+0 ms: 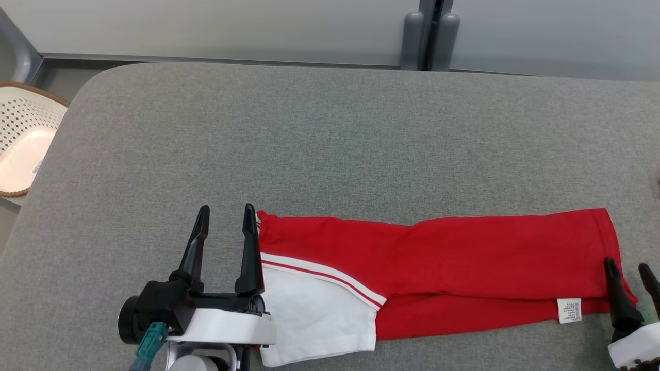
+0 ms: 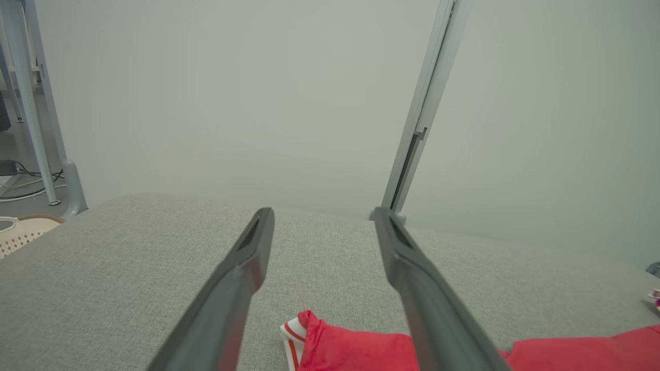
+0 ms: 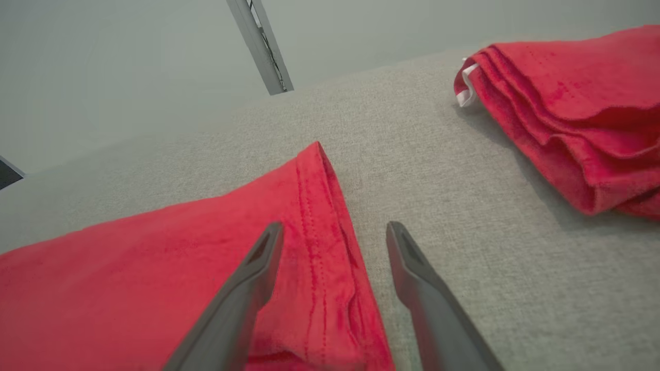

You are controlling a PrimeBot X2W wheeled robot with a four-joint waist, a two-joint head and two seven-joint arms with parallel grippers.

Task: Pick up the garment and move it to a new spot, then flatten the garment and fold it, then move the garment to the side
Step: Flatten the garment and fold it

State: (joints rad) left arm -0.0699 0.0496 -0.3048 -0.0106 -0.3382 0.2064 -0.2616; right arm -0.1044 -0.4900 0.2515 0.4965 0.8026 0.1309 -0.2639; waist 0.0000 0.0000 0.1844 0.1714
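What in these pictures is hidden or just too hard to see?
Head view: print on the white label of the garment is too small to read.
Head view: the garment's left edge is partly hidden behind the left jaws.
Head view: the basket is cut by the left edge.
Right wrist view: a second red cloth runs off the right edge; its kind is unclear.

- We see the grey table [image 1: 330, 134] bare beyond the garment [image 1: 464, 252], open for passing.
- A folded red cloth [image 3: 567, 103] lies past its right end, apart.
- A basket [image 1: 31, 116] stands off the table's left edge.
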